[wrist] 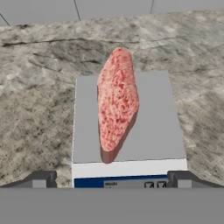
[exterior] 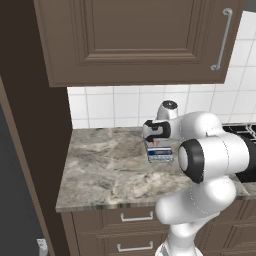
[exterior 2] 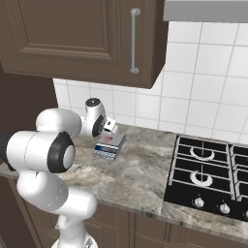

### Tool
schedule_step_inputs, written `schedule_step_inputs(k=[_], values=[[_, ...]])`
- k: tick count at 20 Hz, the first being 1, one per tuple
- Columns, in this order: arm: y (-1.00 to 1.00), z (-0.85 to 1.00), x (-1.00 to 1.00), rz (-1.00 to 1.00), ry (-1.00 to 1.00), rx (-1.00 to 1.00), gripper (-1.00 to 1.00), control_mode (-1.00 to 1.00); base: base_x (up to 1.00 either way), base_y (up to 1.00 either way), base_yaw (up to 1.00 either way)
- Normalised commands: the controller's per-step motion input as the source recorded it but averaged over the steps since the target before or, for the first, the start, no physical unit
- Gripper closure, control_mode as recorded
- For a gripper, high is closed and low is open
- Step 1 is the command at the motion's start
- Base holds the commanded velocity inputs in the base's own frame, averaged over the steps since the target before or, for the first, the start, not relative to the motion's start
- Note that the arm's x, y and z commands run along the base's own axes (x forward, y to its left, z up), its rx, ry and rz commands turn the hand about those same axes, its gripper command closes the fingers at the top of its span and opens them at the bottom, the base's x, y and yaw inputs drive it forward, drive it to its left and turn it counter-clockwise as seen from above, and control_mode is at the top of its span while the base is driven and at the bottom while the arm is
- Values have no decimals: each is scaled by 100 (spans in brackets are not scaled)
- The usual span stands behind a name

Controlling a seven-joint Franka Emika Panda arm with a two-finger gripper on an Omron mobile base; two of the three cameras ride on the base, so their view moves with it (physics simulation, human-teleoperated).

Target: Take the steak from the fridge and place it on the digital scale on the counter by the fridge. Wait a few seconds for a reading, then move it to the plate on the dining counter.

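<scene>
On marbled worktop (exterior: 105,165) under brown wall cabinet (exterior: 135,40), white tile behind: steak (wrist: 117,103) lies on digital scale (wrist: 151,127); hand (wrist: 111,179) above, spread wide, holding nothing.

A home kitchen, computer-rendered. Dark brown panelled wall cabinets (exterior: 135,40) with a slim metal bar handle (exterior 2: 134,41) hang above a backsplash of square white tiles (exterior 2: 198,92). Below runs a grey-brown marble countertop (exterior: 105,170) over matching brown drawers (exterior: 136,216) with metal pulls. A black gas hob (exterior 2: 208,174) with round burners and front knobs is set into the counter. A small digital scale (wrist: 127,127) carrying a raw steak (wrist: 116,103) sits on the marble.
</scene>
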Motion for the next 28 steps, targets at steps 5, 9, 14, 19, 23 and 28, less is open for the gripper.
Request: schedule_step_inputs(k=[5, 9, 14, 19, 23, 28], values=[[0, 0, 0, 0, 0, 0, -100, -100, 0, 0, 0], [0, 0, 0, 0, 0, 0, -100, -100, 0, 0, 0], [0, 0, 0, 0, 0, 0, -100, -100, 0, 0, 0], [0, -23, 2, 0, -4, -1, -100, -100, 0, 0, 0], [0, -41, 18, 0, -9, -3, -100, -100, 0, 0, 0], [0, -21, 33, 0, -3, -2, -100, -100, 0, 0, 0]])
